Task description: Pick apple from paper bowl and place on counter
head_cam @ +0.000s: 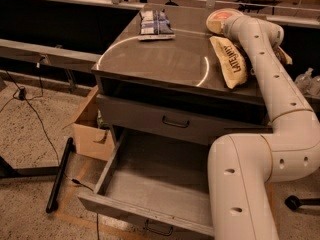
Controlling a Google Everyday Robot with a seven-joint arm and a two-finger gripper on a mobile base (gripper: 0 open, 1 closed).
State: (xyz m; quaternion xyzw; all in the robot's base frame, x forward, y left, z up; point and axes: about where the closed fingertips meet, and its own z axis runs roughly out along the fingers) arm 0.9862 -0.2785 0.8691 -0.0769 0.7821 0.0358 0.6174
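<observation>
The paper bowl (216,18) is a cream round shape at the back right of the counter (160,59), partly covered by my arm. The apple does not show clearly; the arm's end hides most of the bowl's inside. My gripper (228,26) is at the end of the white arm, right at the bowl's near right side, and is mostly hidden behind the wrist. The counter is the glossy grey-brown top of the drawer cabinet, with a curved light reflection on it.
A blue-white snack bag (155,23) lies at the counter's back left. A yellow-brown chip bag (230,61) lies on its right side, beside my arm. The bottom drawer (155,184) stands open. A cardboard box (92,129) sits on the floor at left.
</observation>
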